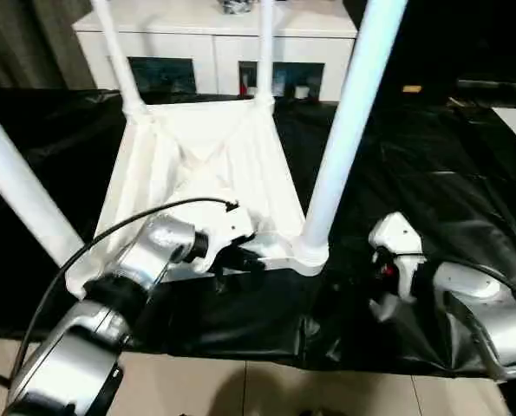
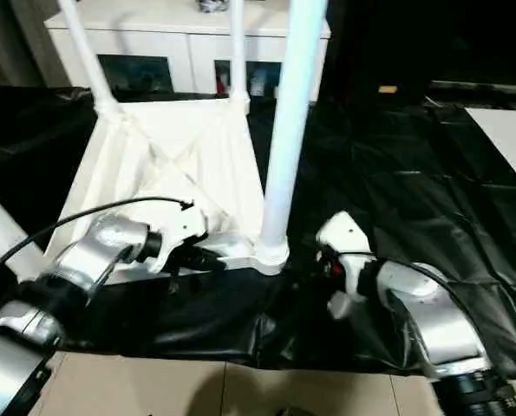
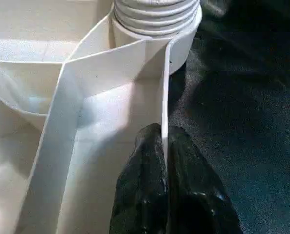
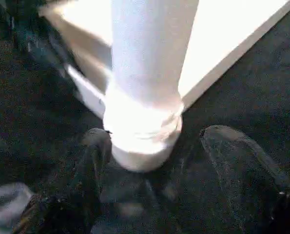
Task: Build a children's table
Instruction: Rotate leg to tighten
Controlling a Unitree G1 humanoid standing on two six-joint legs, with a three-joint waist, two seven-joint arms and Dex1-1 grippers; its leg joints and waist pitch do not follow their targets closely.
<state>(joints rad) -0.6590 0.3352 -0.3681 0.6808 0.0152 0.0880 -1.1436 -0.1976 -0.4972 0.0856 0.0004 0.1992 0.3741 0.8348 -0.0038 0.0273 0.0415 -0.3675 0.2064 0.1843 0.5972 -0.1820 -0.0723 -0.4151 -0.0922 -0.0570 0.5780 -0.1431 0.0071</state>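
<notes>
Gleaming in the foreground, two silver forearms reaching over the edge of a black crinkled plastic sheet (image 1: 431,173) covering the work surface. Pinching the thin near rim of the upturned white plastic rectangular tabletop (image 1: 231,165), left gripper (image 3: 164,146) closed tight, its two black fingers (image 3: 142,185) pressed to either side of the upright wall, just beside the near right corner socket (image 1: 310,253). Lying ribbed side up on the black sheet, that tabletop, with diagonal ribs crossing its underside. Standing in the round corner sockets, four long tapered white tube legs: near right leg (image 1: 344,130) rising steeply past the top of the head views, near left leg (image 1: 19,191) slanting off toward the left edge, two far legs (image 1: 117,56) and (image 1: 264,52) standing before a white cabinet with dark glass doors (image 1: 214,52). Hovering close to the base of the near right leg, right gripper (image 4: 154,161) spread wide, one dark finger (image 4: 93,151) on each side of the flared ringed end, gripping nothing, resting low over the black sheet to the right of the tabletop. Trailing in an arc from the left wrist, a black cable (image 1: 136,217). Showing at the bottom of the head views, pale floor tiles (image 1: 240,390).
</notes>
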